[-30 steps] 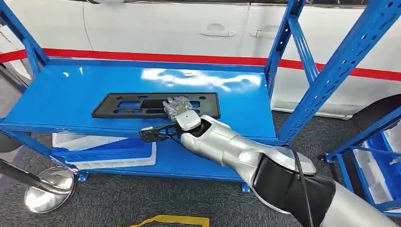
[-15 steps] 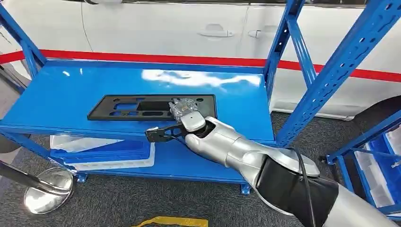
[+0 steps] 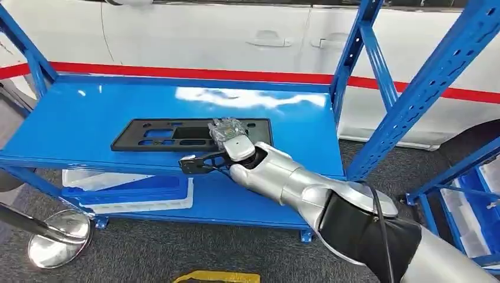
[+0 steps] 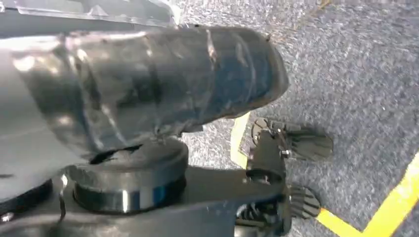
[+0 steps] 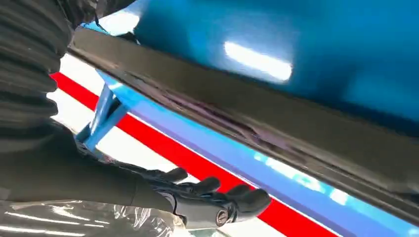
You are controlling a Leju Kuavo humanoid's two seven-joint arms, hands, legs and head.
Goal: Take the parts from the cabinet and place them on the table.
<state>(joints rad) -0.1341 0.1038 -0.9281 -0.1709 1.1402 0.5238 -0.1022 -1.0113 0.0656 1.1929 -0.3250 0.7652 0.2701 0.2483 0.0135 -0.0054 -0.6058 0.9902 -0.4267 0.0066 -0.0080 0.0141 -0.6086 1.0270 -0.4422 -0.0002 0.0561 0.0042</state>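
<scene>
Standing behind, a white car (image 3: 236, 35); spanning the foreground, a blue cabinet (image 3: 76, 118) carrying a flat black part (image 3: 153, 134) on its upper shelf. Reaching over the part's right end, the right robot hand (image 3: 227, 141), fingers resting on top, wrist camera's bracket by the shelf edge; grasp impossible to tell. Hanging over grey carpet in its wrist view, the left robot hand (image 4: 276, 163), state unclear.

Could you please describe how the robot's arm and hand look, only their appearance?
The right arm is silver metal, with a black sleeve and a thin black cable near the elbow. The right robot hand has a clear plastic wrapping, a grey cover and dark fingers.
</scene>
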